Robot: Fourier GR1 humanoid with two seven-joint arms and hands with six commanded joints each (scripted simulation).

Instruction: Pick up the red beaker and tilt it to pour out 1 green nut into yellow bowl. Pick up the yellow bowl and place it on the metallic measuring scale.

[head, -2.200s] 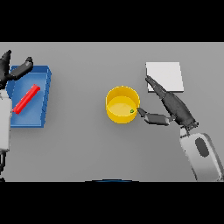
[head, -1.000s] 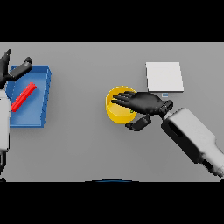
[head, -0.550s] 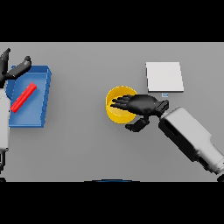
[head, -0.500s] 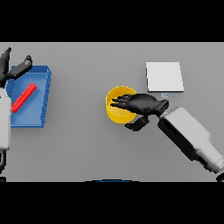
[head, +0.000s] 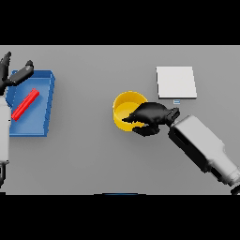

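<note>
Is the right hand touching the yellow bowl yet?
Touching. In the head view the right hand sits on the near-right rim of the yellow bowl, its fingers curled over the rim.

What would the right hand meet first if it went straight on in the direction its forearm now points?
The right hand points toward the view's left and is already curled on the round yellow bowl, so the bowl comes first. Beyond it, bare grey table.

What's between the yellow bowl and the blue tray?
Nothing: in the head view, only bare grey table separates the yellow bowl from the blue tray.
</note>
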